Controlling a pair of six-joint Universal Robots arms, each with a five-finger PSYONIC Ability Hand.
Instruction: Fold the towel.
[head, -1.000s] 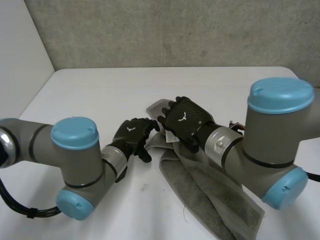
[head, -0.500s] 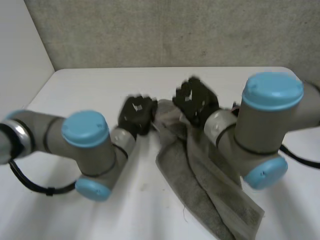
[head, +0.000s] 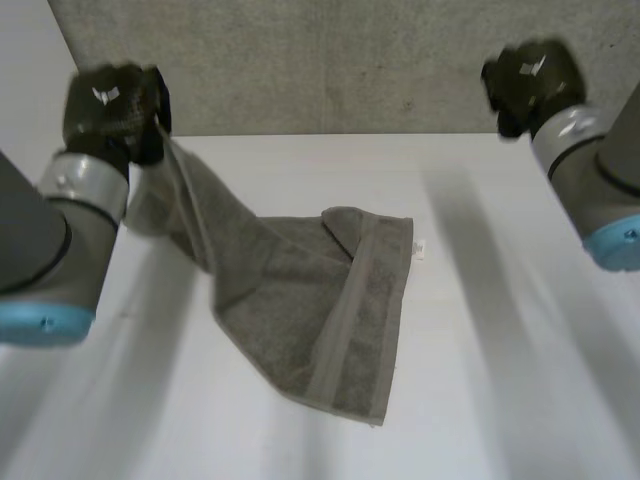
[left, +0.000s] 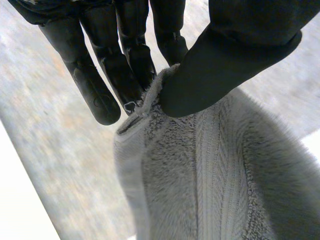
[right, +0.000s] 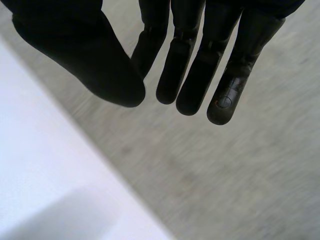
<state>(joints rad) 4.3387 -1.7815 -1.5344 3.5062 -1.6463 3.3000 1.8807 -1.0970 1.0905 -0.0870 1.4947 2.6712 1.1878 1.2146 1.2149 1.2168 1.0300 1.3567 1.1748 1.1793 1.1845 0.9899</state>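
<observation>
At left robot hand (left: 235, 55), plush ribbed towel (left: 210, 170).

The left hand (head: 110, 105) hung high at the robot's left side, its thumb pressed against its fingers (left: 125, 75), pinching the towel (head: 300, 285). The right hand (head: 528, 80) hung high at the right, fingers curled in toward the thumb.

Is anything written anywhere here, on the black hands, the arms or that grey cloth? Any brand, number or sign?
No words or numbers can be read.
left hand: a small white emblem on its back, a sign without letters.
right hand: a like white emblem, too blurred to make out.
towel: a small white tag at its right edge, too small to read.
</observation>
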